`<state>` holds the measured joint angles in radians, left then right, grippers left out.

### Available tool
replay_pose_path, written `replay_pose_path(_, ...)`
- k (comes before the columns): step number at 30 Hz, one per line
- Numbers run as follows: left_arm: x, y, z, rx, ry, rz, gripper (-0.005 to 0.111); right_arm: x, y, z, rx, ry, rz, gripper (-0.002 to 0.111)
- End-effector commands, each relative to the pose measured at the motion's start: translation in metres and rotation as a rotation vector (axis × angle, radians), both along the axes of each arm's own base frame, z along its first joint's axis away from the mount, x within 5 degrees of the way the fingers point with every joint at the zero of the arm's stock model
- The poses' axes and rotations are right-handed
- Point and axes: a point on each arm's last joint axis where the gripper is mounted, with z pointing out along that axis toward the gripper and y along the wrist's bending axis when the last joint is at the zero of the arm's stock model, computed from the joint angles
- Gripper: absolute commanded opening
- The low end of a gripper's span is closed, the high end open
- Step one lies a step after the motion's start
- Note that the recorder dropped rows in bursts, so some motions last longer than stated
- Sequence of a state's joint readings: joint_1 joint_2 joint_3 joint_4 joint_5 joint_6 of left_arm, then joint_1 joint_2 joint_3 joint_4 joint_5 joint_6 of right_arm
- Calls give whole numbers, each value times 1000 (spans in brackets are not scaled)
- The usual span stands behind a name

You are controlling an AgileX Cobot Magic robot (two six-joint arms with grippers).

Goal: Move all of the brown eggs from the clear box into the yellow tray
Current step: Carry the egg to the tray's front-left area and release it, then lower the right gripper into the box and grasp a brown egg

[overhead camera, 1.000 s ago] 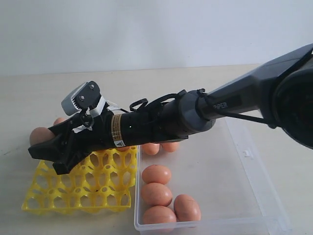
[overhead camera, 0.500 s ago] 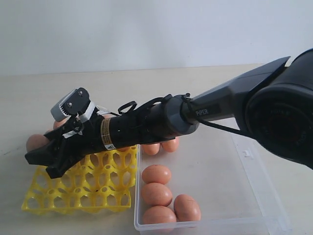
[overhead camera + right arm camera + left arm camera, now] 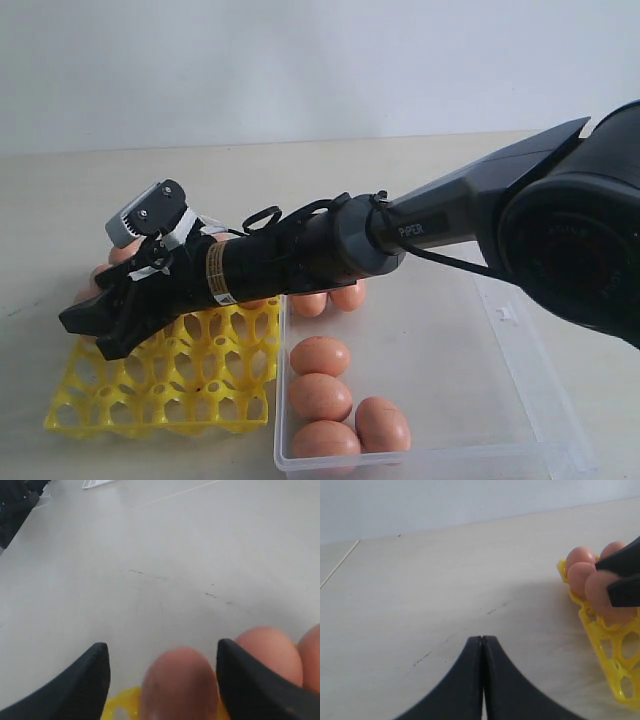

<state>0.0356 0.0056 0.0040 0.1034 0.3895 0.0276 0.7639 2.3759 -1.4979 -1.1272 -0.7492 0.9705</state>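
Table: pale and flat, with both containers set toward the near side.
Box, right: six eggs are counted. Four are bunched near-left and two sit far-left, half hidden by the arm.
Tray, just left of the box: the near cells are seen empty. At least three eggs are seated along its far-left edge, mostly masked in the exterior view.
Right claw: set over that far-left edge, jaws spread wide. One egg sits between them with a gap shown on one side, so it is judged released, not gripped.
Left claw: pinched closed with nothing held, over bare table left of the tray.
Eggs are judged light, rigid, thin-shelled, smooth and prone to roll. They are best taken across the short waist with minimal squeeze, and lowered into a cell rather than dropped.
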Motion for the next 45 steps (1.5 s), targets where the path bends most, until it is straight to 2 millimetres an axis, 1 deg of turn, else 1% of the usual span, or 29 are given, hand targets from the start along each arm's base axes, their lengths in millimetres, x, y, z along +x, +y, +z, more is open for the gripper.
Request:
replay_pose_path(1, 0, -1, 2, -8, -19, -7, 0, 0, 2, 5, 24, 7, -8, 63)
replay_pose_path(4, 0, -1, 2, -8, -19, -7, 0, 0, 2, 4, 23, 10, -10, 63)
replay_pose_path(6, 0, -1, 2, -8, -19, -7, 0, 1, 2, 12, 31, 11, -19, 63)
replay_pose_path(9, 0, -1, 2, -8, -19, -7, 0, 2, 1, 40, 49, -28, -33, 57)
replay_pose_path(10, 0, -1, 2, -8, -19, -7, 0, 3, -3, 57, 41, -41, -69, 52)
replay_pose_path(12, 0, -1, 2, -8, -19, -7, 0, 6, -12, 79, -8, -54, -161, 42)
replay_pose_path(13, 0, -1, 2, -8, -19, -7, 0, 6, -20, 96, -41, -77, -235, 36)
replay_pose_path(15, 0, -1, 2, -8, -19, -7, 0, 9, -39, 112, -145, -117, -389, 26)
replay_pose_path(16, 0, -1, 2, -8, -19, -7, 0, 11, -55, 124, -218, -138, -517, 20)
replay_pose_path(17, 0, -1, 2, -8, -19, -7, 0, 12, -69, 127, -287, -141, -612, 15)
replay_pose_path(18, 0, -1, 2, -8, -19, -7, 0, 11, -82, 134, -352, -144, -704, 11)
replay_pose_path(19, 0, -1, 2, -8, -19, -7, 0, 9, -101, 134, -494, -160, -806, 5)
replay_pose_path(20, 0, -1, 2, -8, -19, -7, 0, 6, -113, 136, -579, -157, -859, 2)
replay_pose_path(22, 0, -1, 2, -8, -19, -7, 0, 2, -134, 130, -768, -141, -898, 0)
replay_pose_path(24, 0, -1, 2, -8, -19, -7, 0, -2, -144, 121, -874, -96, -868, 0)
replay_pose_path(25, 0, -1, 2, -8, -19, -7, 0, -4, -148, 116, -891, -53, -865, 0)
replay_pose_path(27, 0, -1, 2, -8, -19, -7, 0, -6, -151, 108, -879, 16, -870, 1)
replay_pose_path(29, 0, -1, 2, -8, -19, -7, 0, -5, -151, 103, -836, 59, -872, 6)
replay_pose_path(32, 0, -1, 2, -8, -19, -7, 0, 1, -152, 97, -793, 105, -885, 21)
replay_pose_path(35, 0, -1, 2, -8, -19, -7, 0, 5, -155, 85, -779, 191, -945, 39)
replay_pose_path(37, 0, -1, 2, -8, -19, -7, 0, 7, -154, 76, -773, 223, -951, 44)
replay_pose_path(40, 0, -1, 2, -8, -19, -7, 0, 9, -149, 61, -761, 248, -939, 45)
replay_pose_path(45, 0, -1, 2, -8, -19, -7, 0, 12, -143, 46, -733, 271, -920, 45)
